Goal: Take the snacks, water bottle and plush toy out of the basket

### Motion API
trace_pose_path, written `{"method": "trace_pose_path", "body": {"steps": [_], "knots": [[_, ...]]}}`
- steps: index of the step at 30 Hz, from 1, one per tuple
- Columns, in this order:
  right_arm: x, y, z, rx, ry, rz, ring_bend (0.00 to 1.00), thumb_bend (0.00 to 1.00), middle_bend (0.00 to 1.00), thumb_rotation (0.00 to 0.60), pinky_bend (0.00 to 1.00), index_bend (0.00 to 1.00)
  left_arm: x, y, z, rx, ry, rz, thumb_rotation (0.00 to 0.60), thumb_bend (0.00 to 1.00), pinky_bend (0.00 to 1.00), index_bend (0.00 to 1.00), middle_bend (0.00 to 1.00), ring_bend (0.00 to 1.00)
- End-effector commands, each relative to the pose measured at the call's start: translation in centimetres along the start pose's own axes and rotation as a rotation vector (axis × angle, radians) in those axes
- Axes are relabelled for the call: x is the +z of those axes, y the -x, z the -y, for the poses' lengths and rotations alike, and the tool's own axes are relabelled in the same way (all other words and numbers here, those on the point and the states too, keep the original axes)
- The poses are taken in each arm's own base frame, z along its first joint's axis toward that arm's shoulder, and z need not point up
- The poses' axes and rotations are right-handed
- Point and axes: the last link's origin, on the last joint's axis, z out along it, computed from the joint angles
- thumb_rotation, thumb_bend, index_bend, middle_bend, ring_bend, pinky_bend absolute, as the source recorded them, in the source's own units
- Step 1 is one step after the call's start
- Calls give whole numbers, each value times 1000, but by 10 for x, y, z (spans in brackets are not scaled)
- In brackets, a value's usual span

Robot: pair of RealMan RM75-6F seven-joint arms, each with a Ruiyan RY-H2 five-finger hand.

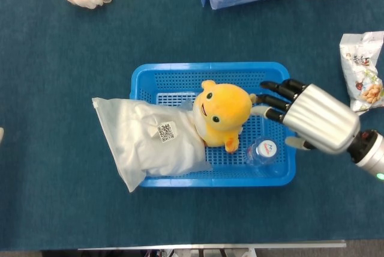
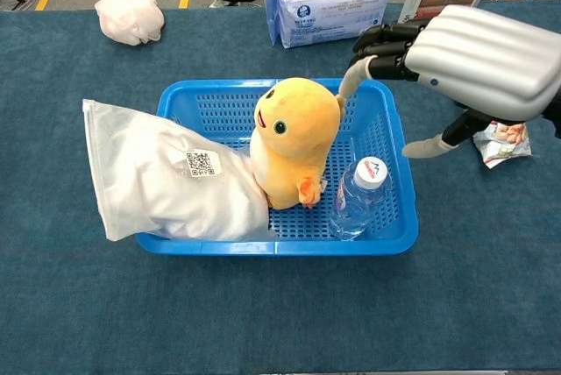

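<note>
Your right robot hand (image 2: 478, 55) hovers with fingers spread over the blue basket's (image 2: 276, 244) right rim, above the water bottle (image 2: 358, 197). The plush toy (image 2: 294, 138) stands upright beside a white bag (image 2: 166, 178); the snack packet (image 2: 504, 138) lies on the bench (image 2: 280, 305).

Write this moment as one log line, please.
right hand: open above basket | snack bag: on table | plush toy, water bottle: in basket | left hand: unseen

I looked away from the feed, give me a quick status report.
Right hand open over basket, holding nothing; left not in view. Plush toy and water bottle inside. Snack bag out on table.
</note>
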Motion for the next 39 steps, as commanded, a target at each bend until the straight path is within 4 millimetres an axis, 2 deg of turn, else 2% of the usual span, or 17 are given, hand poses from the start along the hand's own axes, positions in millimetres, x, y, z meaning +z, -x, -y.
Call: {"method": "trace_pose_path", "body": {"steps": [1,18,39], "knots": [[2,1,4,27,-23,37,183,0,335,600,351,316,1,0,-1,0,1,1,600,252,522,409,374,327],[7,11,15,57,-63,130,204,0,335,600,352,325,-1,1,2,-7,-12,-1,600,252,522,409,374,328],[12,25,20,124,-78,205,269,0,371,600,462,353,-4,1,6,-16,-23,-4,600,252,521,411,374,328]]}}
